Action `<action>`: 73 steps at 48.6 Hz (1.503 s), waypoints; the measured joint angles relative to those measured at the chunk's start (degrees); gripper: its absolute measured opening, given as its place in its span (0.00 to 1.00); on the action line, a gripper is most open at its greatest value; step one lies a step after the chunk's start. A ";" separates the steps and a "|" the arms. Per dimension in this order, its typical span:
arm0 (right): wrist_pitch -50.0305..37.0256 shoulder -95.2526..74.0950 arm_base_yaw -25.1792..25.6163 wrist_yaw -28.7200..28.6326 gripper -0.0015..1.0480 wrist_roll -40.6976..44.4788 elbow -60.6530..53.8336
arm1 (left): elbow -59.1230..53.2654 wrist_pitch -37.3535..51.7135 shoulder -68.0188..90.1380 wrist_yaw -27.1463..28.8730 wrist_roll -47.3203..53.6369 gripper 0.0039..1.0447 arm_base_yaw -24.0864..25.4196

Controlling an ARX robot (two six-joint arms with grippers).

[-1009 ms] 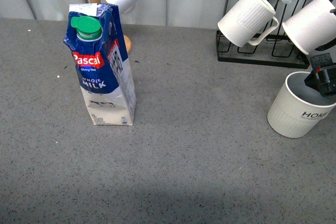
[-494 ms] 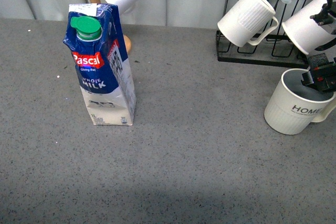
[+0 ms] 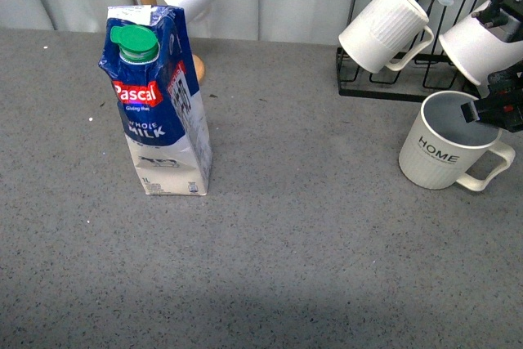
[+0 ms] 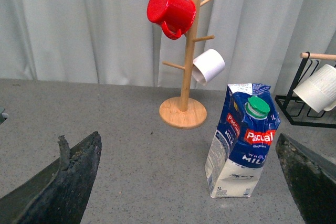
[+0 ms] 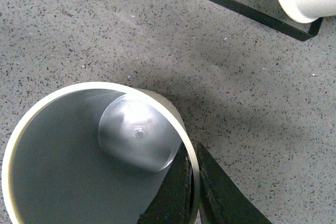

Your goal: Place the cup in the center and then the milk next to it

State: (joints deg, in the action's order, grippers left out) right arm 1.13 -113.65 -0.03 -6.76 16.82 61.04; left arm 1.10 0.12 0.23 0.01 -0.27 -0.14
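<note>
Grey inside and white outside, the cup (image 3: 437, 149) has moved a bit to the left since a moment ago, away from the edge of the picture. Now I can see its handle and the word HOME much better. It is tipped a little. I cannot tell if it is off the table (image 3: 310, 243) or just dragging along it. So the first job has started, but I think it is far from done. The cup is way over on the right, just in front of the black rack (image 3: 384, 91), and the middle of the table is a good way off.

My right gripper (image 3: 480, 112) comes down from above onto the cup's right side. In the right wrist view its fingers (image 5: 173, 192) are pinched tight on the rim, one inside the wall and one outside. My left gripper (image 4: 184, 150) has its fingers spread wide with nothing in them, and it faces the milk (image 4: 242, 140). The milk stands upright on the left, well apart from the cup, waiting its turn.
</note>
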 joint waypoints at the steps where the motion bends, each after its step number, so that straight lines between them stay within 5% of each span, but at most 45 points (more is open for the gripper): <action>1: 0.31 0.26 -0.20 -0.37 0.02 0.11 0.00 | 0.00 0.00 -0.02 0.00 0.00 0.94 0.00; 10: 4.46 2.32 -3.96 -4.96 0.02 2.14 1.11 | 0.00 0.00 0.00 -0.02 0.00 0.94 0.00; 44: 13.03 -5.97 -13.07 -7.23 0.02 3.52 12.09 | 0.00 0.00 -0.02 0.00 0.00 0.94 0.00; 52: 9.25 -4.79 -13.00 -8.68 0.27 0.24 11.13 | 0.00 0.00 -0.02 0.00 0.00 0.94 0.00; 64: -7.74 6.58 -10.34 -5.16 0.68 -9.31 1.22 | 0.00 0.00 0.00 0.00 0.00 0.94 0.00; 68: -28.89 9.64 -10.05 8.02 0.58 -12.76 -7.21 | 0.00 0.00 -0.02 0.00 0.00 0.94 0.00; 73: -54.58 13.75 -8.70 14.95 0.40 -14.99 -20.52 | 0.00 0.00 0.00 0.02 0.00 0.94 0.00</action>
State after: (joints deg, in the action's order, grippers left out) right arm -53.45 -99.90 -8.73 8.19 1.83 40.51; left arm 1.10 0.12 0.23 0.03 -0.27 -0.14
